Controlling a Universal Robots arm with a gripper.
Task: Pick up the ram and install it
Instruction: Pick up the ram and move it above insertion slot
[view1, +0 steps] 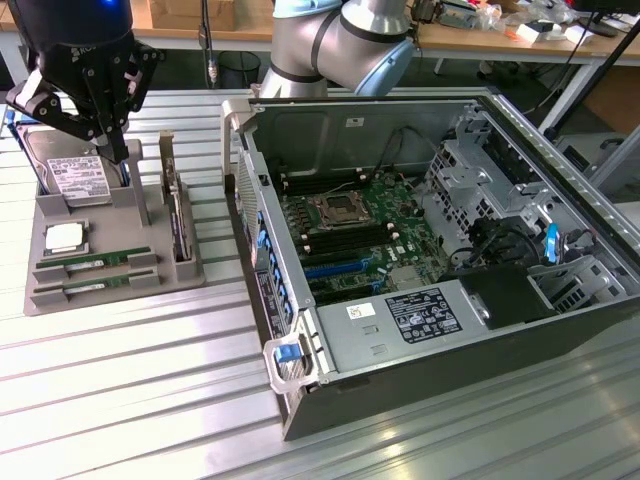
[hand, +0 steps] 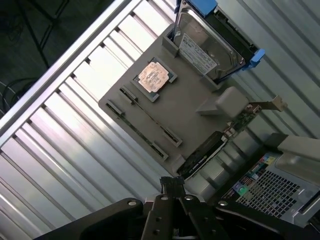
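The claw (view1: 115, 148) (hand: 172, 184) of a Universal Robots arm hangs above a grey holder (view1: 110, 235) (hand: 195, 100), its fingers drawn narrow and nothing gripped between them. In the exterior view it is poised over the end of the holder where a silver hard drive (view1: 75, 175) (hand: 205, 47) stands propped in a blue-edged caddy.

The ram (view1: 95, 259) (hand: 150, 116) lies untouched in a long slot at the opposite end of the holder, just beside a square processor chip (view1: 62, 238) (hand: 156, 77) seated in its own recess. A second ram stick (view1: 105, 279) (hand: 135, 130) rests in the parallel slot nearer the holder's edge.

An expansion card (view1: 180, 225) (hand: 215, 145) with a metal bracket stands on edge along the side of the holder that faces an open computer case (view1: 300, 130) (hand: 280, 190). The case lies on its side near the holder, to the exterior view's right, with its motherboard (view1: 360, 230) exposed.

Holder and case both sit on a ribbed metal worktop (view1: 120, 380) (hand: 60, 150).
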